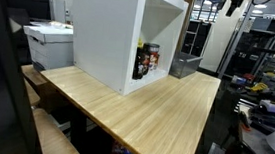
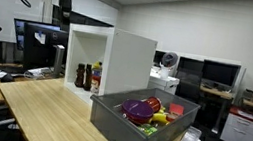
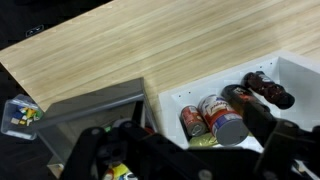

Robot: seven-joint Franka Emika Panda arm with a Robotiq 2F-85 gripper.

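My gripper (image 3: 190, 160) hangs high in front of the white open-fronted cabinet (image 2: 118, 59) and looks open and empty; its dark fingers fill the bottom of the wrist view. In an exterior view the arm (image 2: 65, 1) stands in front of the cabinet's open side. Lower down, inside the cabinet, are a red can (image 3: 191, 121), a larger labelled can (image 3: 225, 120) and dark bottles (image 3: 268, 88). The same cans and bottles show in both exterior views (image 1: 146, 60) (image 2: 87, 76).
The cabinet stands on a light wooden table (image 1: 144, 113). A grey bin (image 2: 111, 107) with several colourful toys sits beside it and shows in the wrist view (image 3: 90, 108). A storage box (image 1: 48, 41), monitors (image 2: 219, 72) and desks surround the table.
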